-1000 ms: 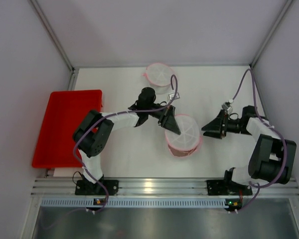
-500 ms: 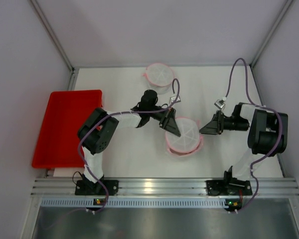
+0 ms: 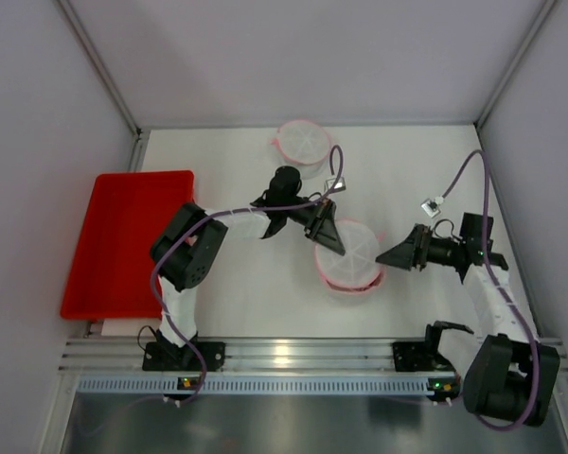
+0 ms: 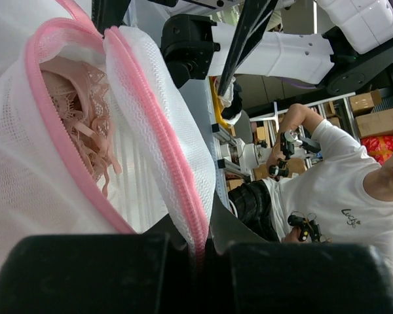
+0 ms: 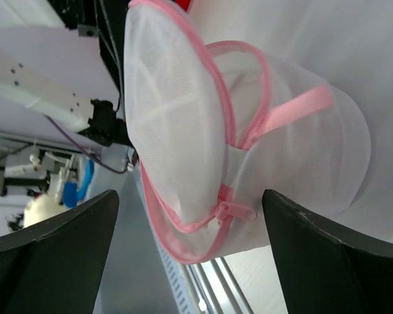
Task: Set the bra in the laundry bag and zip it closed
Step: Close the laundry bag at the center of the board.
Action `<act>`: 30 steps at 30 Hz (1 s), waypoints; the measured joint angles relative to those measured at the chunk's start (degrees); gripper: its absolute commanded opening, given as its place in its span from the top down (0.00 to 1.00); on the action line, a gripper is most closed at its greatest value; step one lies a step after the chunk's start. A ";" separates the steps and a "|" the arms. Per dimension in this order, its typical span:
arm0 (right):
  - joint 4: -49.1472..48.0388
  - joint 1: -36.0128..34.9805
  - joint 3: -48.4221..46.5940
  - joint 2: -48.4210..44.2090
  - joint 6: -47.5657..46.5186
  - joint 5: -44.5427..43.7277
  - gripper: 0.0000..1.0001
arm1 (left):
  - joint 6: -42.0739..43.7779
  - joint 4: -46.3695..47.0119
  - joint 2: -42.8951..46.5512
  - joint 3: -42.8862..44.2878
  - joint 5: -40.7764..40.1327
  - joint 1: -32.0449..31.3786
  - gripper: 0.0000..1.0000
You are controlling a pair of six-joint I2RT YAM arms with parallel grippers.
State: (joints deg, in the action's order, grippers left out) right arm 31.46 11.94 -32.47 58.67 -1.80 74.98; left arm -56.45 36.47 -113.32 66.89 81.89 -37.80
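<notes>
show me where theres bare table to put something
Back right table, between the far bag and the right wall; also the near strip between the laundry bag and front rail. Crowded mid-table, left gripper and right gripper flanking that bag.

The bag [image 3: 350, 255] is a low round drum of white mesh with pink trim, standing mid-worktop. Its round lid [image 5: 173, 124], crossed by white bands, is tilted up off the body, so the pink zip [image 4: 164, 144] gapes along one side. It is joined only at the end where the pull [image 5: 234, 210] lies. A pink loop [image 5: 295, 104] runs down the side wall. The bra [image 4: 78, 118], pale pink lace with thin straps, lies crumpled inside, visible through the gap. The left pincer [image 4: 200, 245] pinches the zip edge.
</notes>
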 measured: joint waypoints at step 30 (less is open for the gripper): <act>9.14 -10.49 -18.38 22.84 -13.22 -1.20 0.46 | -2.67 0.04 -5.01 8.46 2.75 -0.90 1.00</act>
State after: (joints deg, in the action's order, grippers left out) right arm 40.60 1.45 -50.85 81.52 -15.03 73.78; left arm -59.11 36.51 -118.32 75.35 84.64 -38.70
